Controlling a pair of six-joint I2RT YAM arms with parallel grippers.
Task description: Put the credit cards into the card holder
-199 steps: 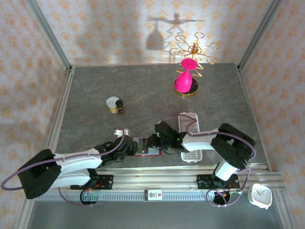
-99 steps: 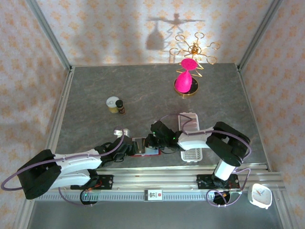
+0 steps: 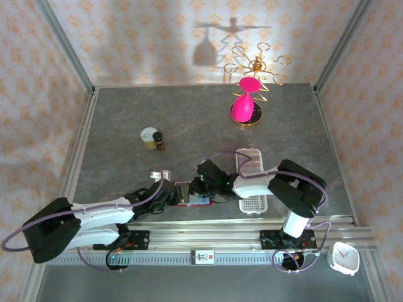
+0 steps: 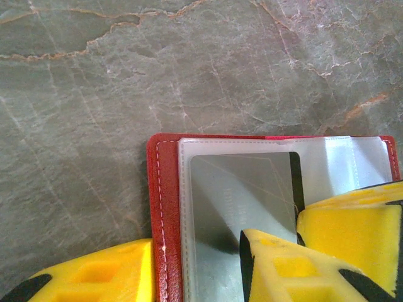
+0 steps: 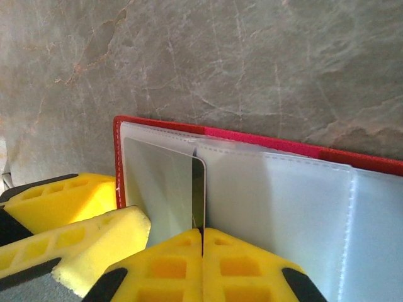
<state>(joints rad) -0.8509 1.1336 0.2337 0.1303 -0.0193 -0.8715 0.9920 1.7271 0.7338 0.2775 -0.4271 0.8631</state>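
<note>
On the grey stone-patterned table (image 3: 126, 126), a small round jar with a pale lid (image 3: 148, 136) and a dark little bottle (image 3: 160, 142) stand touching each other, well away from the arms. Nearer the front, the left claw (image 3: 170, 194) (image 4: 198, 264) reaches in from the left with its yellow foam pads apart. One pad (image 4: 94, 277) rests on the bare table just beside the stitched edge of the red leather-look folding card holder (image 3: 186, 194) (image 4: 165, 207) (image 5: 252, 142), and the other sits on top of its clear plastic sleeves, so this claw straddles the edge and is not clenched.

The card holder lies open and flat between the two claws. A silvery grey plastic card (image 4: 242, 195) (image 5: 160, 189) sits partway in the leftmost sleeve. The right claw (image 3: 200, 187) (image 5: 201, 236) is clenched, its pads pressed together at that card's right edge; whether the card is pinched between them cannot be told.

Further right lies a long white slotted plastic tray (image 3: 252, 182). At the back stands a bright pink figure on a gold wire stand (image 3: 245, 104).
</note>
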